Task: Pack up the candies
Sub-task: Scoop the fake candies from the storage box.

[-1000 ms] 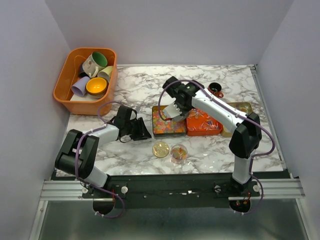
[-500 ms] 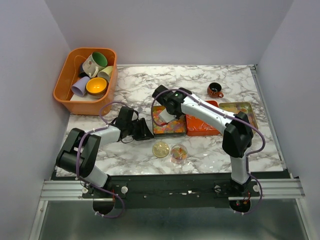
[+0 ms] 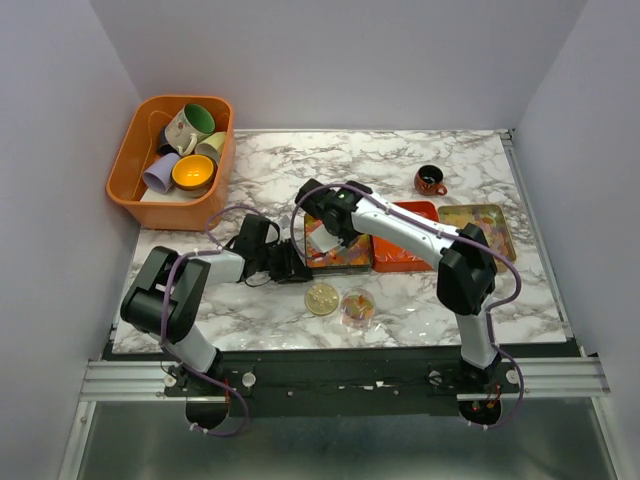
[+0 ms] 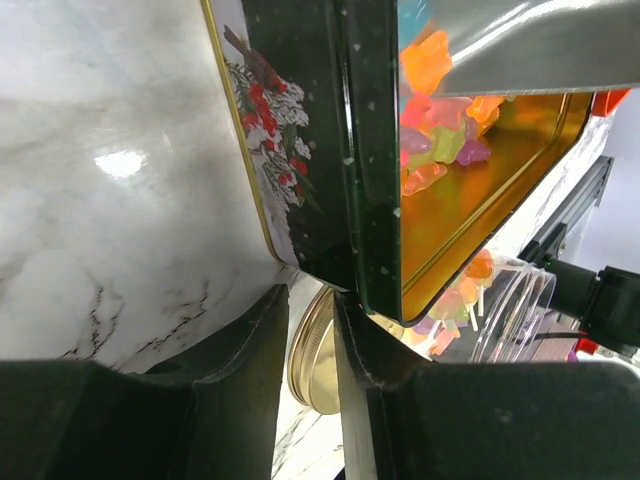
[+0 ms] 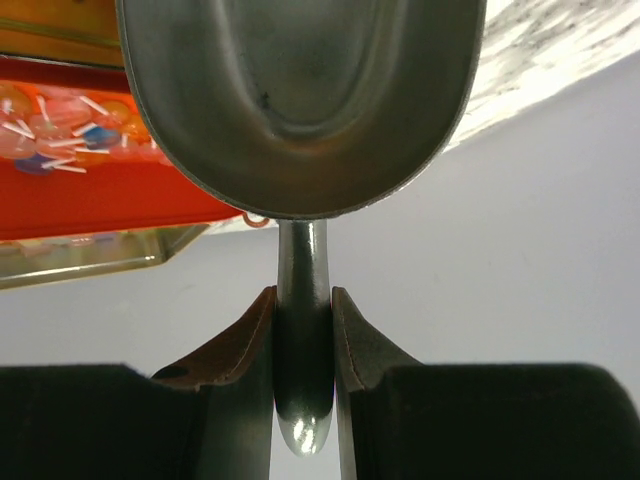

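multicoloured candies (image 4: 440,135), silver scoop (image 5: 300,100), orange bin (image 3: 124,165), marble table (image 3: 270,160)

Marble table (image 3: 400,160), tins (image 3: 410,263), jar (image 3: 357,306), gold lid (image 3: 321,298), cup (image 3: 430,180)

i count three flat rectangular tins, dark green (image 3: 350,257), red (image 3: 400,258) and gold (image 3: 485,222), four coloured mugs (image 3: 192,172) in one orange plastic tub (image 3: 125,160), one small dark cup (image 3: 430,180), one clear jar (image 3: 357,307), one round gold lid (image 3: 321,298), one metal scoop (image 5: 300,100), and way more tiny coloured candies (image 4: 430,140) than i can count

candies (image 4: 440,140) half hidden under scoop (image 4: 520,40), tin (image 4: 265,120) cropped
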Controlling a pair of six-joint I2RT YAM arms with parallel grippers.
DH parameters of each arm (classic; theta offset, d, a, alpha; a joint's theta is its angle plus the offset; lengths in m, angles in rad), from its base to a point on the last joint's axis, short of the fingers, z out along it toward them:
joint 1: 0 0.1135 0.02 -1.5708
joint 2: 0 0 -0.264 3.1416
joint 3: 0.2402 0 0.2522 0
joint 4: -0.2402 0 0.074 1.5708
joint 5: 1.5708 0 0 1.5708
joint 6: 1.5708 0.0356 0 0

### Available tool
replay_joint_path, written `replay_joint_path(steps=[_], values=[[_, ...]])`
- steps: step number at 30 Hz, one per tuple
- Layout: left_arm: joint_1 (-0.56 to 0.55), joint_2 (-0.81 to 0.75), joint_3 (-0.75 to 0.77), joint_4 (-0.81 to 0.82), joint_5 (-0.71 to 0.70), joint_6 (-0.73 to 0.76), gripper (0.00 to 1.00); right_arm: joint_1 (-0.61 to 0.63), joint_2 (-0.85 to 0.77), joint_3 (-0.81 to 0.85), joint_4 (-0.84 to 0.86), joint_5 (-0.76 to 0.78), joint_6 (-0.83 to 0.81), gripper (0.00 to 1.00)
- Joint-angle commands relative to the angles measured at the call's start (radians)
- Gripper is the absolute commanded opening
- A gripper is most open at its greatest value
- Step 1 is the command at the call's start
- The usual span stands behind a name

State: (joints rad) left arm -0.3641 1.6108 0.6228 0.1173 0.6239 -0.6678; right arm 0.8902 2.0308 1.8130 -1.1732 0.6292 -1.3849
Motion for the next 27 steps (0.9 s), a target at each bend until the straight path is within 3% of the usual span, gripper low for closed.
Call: replay_joint_path(steps=[1, 9, 19, 27], values=[[-0.006, 0.026, 0.012, 0.093, 0.062, -0.016, 0.36, 0.010, 0.029, -0.049, -0.040, -0.101, 0.050, 0.01], [-0.007, 0.057, 0.028, 0.105, 0.094, -0.015, 0.35, 0.009, 0.080, -0.029, -0.034, -0.207, 0.136, 0.01], [-0.003, 0.083, 0.058, 0.050, 0.131, 0.026, 0.34, -0.071, 0.155, 0.052, -0.112, -0.521, 0.351, 0.01], [0.022, 0.110, 0.107, -0.016, 0.154, 0.071, 0.33, -0.165, 0.028, -0.093, 0.006, -0.661, 0.369, 0.01]])
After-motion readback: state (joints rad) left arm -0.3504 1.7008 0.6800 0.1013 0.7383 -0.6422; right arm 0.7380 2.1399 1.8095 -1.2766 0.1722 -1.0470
